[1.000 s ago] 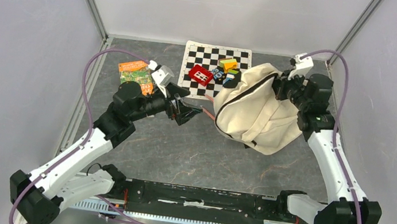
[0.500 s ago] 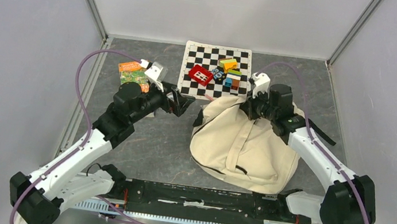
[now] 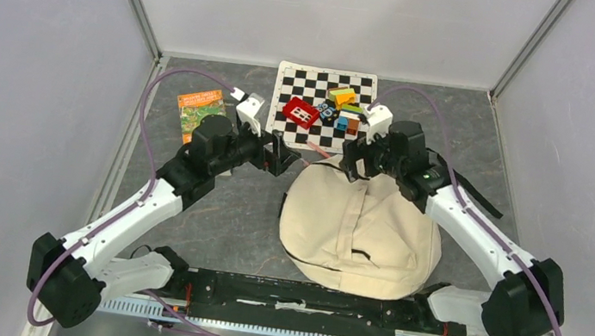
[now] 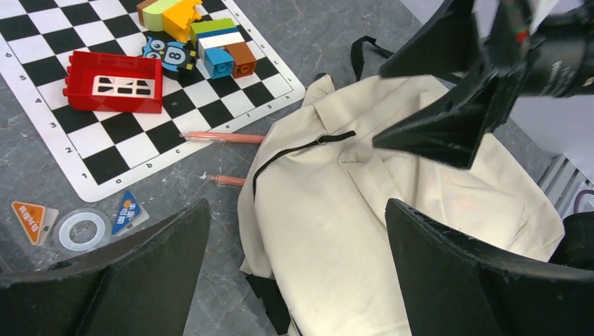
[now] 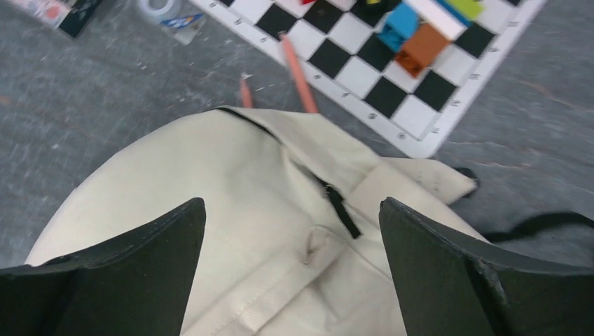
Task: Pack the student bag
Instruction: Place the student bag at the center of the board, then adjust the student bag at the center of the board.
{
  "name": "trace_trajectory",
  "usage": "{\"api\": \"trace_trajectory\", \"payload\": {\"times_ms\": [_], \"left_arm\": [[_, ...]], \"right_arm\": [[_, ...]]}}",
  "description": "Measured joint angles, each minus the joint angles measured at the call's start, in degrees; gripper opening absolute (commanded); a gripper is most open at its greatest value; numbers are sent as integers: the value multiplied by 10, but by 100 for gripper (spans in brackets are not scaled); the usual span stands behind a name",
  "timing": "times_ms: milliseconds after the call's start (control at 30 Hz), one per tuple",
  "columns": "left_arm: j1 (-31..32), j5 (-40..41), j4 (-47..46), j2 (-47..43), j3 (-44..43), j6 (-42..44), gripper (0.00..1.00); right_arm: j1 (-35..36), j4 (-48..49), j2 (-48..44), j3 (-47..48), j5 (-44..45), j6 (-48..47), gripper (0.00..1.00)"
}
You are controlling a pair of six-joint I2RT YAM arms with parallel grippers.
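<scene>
The student bag [image 3: 359,233], apparently zipped, is flanked at its far end by the left pincer [image 3: 282,156] and right pincer [image 3: 349,162], both spread wide and empty; its zipper pull [image 5: 336,199] is best gripped squarely.

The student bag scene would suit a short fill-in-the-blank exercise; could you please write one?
1. Near the student bag, the left end effector and the right end effector are both ___.
2. The windowed brick on the chessboard mat is ___.
3. In the top view, the book lies to the ___ of the mat.

Missing words: open; red; left
</scene>
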State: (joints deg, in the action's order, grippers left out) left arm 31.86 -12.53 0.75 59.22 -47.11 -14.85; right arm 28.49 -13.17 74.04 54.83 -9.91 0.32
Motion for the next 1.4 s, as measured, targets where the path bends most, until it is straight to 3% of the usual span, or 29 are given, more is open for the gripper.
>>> {"api": "trace_trajectory", "payload": {"times_ms": [200,433,567,867,933,1067,1167,1300,1333,1400], "left_arm": [[4,-16,8,36,-13,0,100],[21,1,69,132,-64,-2,100],[23,4,115,216,-95,-5,100],[23,39,203,322,-140,-4,99],[23,51,213,339,-152,-2,83],[23,45,217,371,-164,3,66],[23,19,217,387,-165,3,50],[23,-12,214,390,-165,1,9],[23,-19,214,390,-166,0,3],[23,-30,213,390,-166,0,2]], "right_arm": [[-21,-70,-66,15,137,24,98],[-182,-106,-169,-99,229,67,98],[-208,-124,-192,-155,243,82,98],[-211,-116,-178,-165,231,95,97],[-211,-107,-179,-169,223,95,93],[-211,-99,-182,-186,209,94,87],[-211,-95,-186,-199,199,93,71],[-211,-84,-190,-213,179,87,43],[-211,-80,-191,-216,174,83,31],[-211,-72,-191,-221,164,80,14]]}}
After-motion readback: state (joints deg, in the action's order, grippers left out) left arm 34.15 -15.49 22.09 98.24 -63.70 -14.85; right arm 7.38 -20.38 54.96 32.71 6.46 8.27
